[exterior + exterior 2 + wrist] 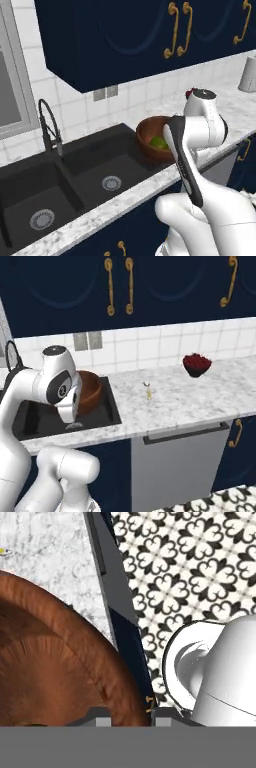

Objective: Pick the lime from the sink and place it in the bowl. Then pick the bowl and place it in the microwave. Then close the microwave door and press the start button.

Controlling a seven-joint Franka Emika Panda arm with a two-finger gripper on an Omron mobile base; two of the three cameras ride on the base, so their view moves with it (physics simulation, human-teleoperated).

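Counter edge and bowl, near to far. The white arm (200,150) is rising in front of the marble counter (200,396), whose front edge is bordering open patterned floor (190,572). The gripper (129,722) is straddling the near rim of the bowl (147,137), one finger inside and one outside, jaws narrowly set on that rim. The bowl is held upright, mouth up, over the right end of the sink (90,175). The lime (159,143) is lying inside it, round, with no evident long axis

Lime (159,142) inside bowl (147,131) held over sink's right end
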